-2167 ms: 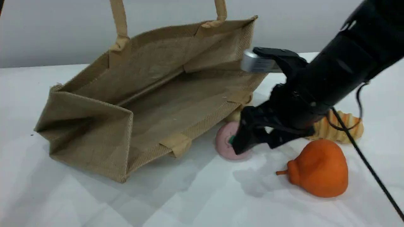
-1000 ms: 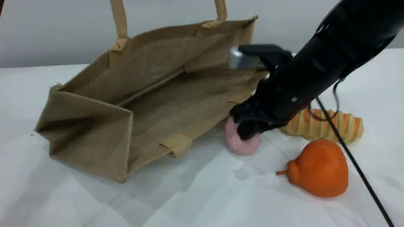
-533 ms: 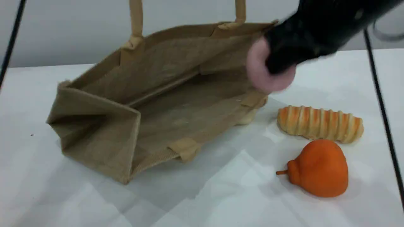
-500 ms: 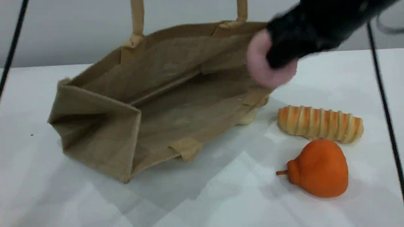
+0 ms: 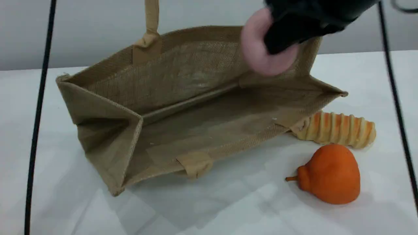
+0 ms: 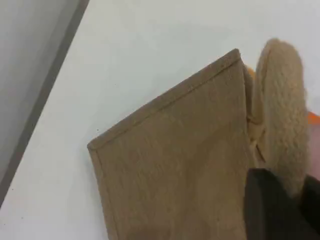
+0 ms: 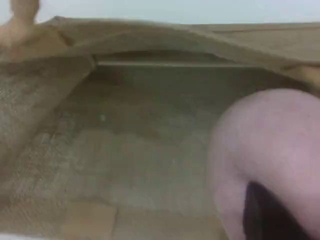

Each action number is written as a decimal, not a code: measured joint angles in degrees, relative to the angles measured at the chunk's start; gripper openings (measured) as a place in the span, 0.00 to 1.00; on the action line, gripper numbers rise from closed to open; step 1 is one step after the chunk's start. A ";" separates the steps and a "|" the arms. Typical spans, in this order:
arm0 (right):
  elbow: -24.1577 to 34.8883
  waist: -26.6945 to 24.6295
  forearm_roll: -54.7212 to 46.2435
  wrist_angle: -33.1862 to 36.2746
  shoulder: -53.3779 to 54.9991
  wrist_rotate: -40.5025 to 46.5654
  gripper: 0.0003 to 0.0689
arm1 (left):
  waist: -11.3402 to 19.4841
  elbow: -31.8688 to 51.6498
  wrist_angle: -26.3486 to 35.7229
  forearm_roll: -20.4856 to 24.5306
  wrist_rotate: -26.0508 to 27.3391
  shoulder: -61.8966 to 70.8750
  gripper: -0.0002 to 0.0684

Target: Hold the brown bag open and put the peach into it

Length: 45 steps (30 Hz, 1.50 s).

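The brown bag (image 5: 183, 71) lies tilted on the white table, its mouth wide open toward the camera. One beige handle (image 5: 152, 19) runs taut up out of the top edge. In the left wrist view that handle (image 6: 282, 115) passes into my left gripper (image 6: 280, 205), which is shut on it above the bag's outer wall (image 6: 180, 160). My right gripper (image 5: 277, 42) is shut on the pink peach (image 5: 258, 49) and holds it in the air at the bag's upper right rim. Close up, the peach (image 7: 270, 145) hangs before the bag's open inside (image 7: 150, 150).
An orange pear-shaped fruit (image 5: 329, 174) lies at the front right. A striped bread roll (image 5: 339, 129) sits behind it, touching the bag's right corner. Black cables hang at the left (image 5: 39, 114) and at the right (image 5: 395, 98).
My right gripper closed on the peach on the table and lifted it up and slightly right to the bag's rim. The bag shifted right and its mouth spread wider.
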 joint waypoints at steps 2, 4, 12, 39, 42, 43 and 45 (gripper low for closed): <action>0.00 2.10 0.19 -2.37 1.57 -0.05 0.05 | 0.05 0.00 0.00 0.00 -0.32 0.00 0.13; 0.00 3.68 0.26 -5.33 3.63 -0.05 0.05 | 0.05 0.00 0.00 0.00 -0.60 0.00 0.13; -2.05 4.65 3.08 -15.33 14.44 -0.05 0.06 | 0.05 0.00 0.00 -0.09 -0.71 0.00 0.13; -7.64 -1.31 -3.63 3.69 6.33 1.07 0.92 | 0.05 0.00 0.05 0.15 -0.78 0.00 0.13; -7.64 -5.32 -6.82 7.67 2.28 3.20 0.91 | 0.05 0.00 0.05 -0.03 -0.78 0.00 0.13; -7.64 -7.09 -7.59 8.23 0.82 3.56 0.90 | 0.05 0.00 0.05 -0.03 -0.78 0.00 0.13; -7.64 -10.89 -9.04 8.03 -1.75 4.08 0.89 | 0.05 0.00 0.05 -0.03 -0.78 0.00 0.13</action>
